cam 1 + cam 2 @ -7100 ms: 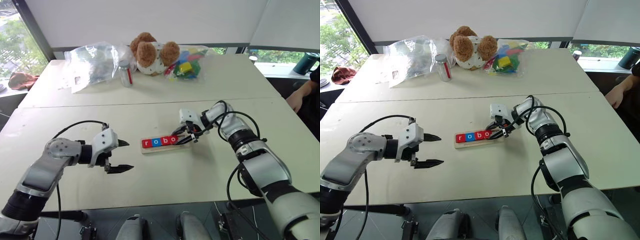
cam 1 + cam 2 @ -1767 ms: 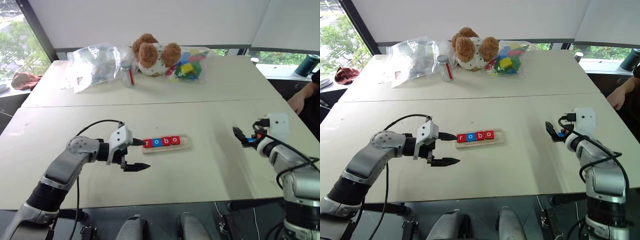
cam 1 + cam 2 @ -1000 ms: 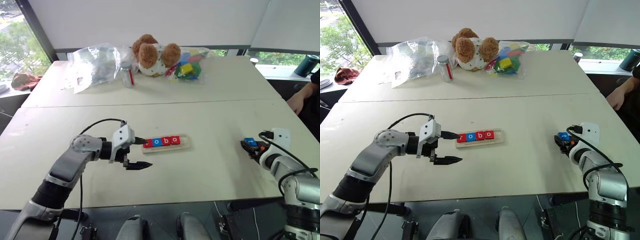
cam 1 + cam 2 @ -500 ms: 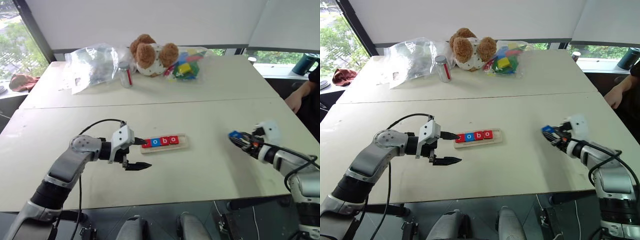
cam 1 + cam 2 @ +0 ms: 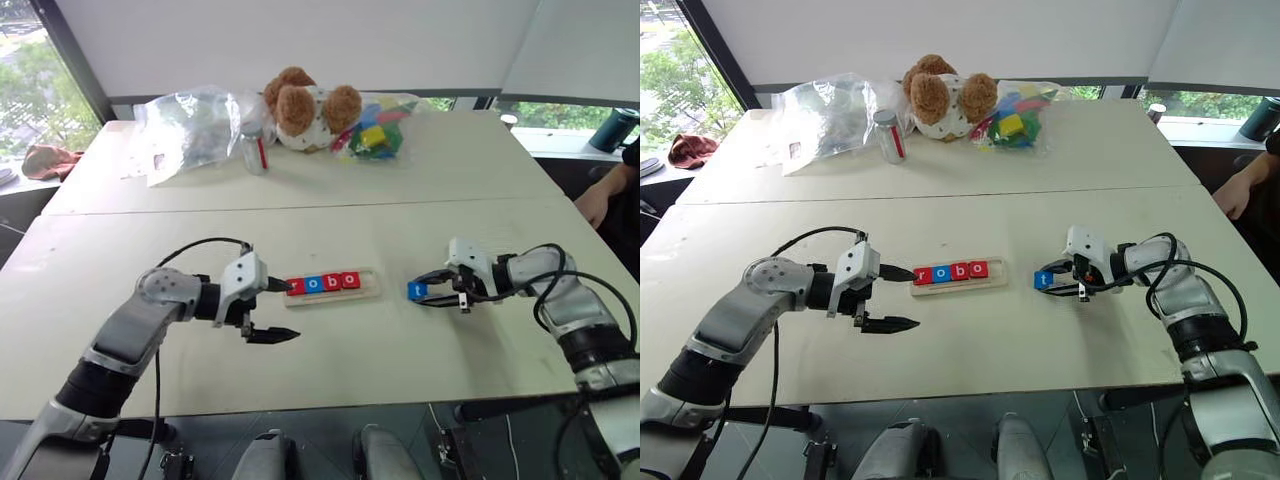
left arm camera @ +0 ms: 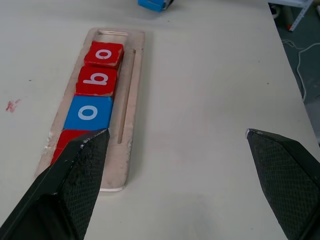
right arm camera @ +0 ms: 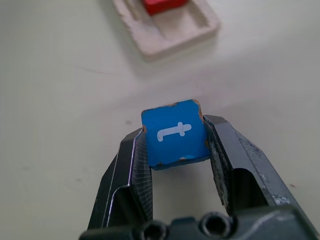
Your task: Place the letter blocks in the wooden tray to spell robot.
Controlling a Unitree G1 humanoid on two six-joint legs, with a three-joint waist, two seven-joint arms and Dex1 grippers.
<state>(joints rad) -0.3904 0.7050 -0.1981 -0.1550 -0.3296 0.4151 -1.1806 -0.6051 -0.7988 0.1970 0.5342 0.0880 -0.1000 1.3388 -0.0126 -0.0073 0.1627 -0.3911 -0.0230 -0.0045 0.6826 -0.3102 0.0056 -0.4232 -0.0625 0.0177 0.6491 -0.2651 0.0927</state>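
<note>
I see the wooden tray point(image 5: 333, 286) lying flat on the counter point(image 5: 400, 240), long and narrow, pale wood with a thin raised rim. Four letter blocks point(image 5: 322, 282) sit in it in a row, touching one another: red r, blue o, red b, red o. They fill it from its left end, and the slot at its right end is bare. The fifth block, the blue t block point(image 5: 417, 291), is off to the right of the tray, apart from it, pinched between the fingers of my right claw point(image 5: 424, 290) with its white letter facing up.
</note>
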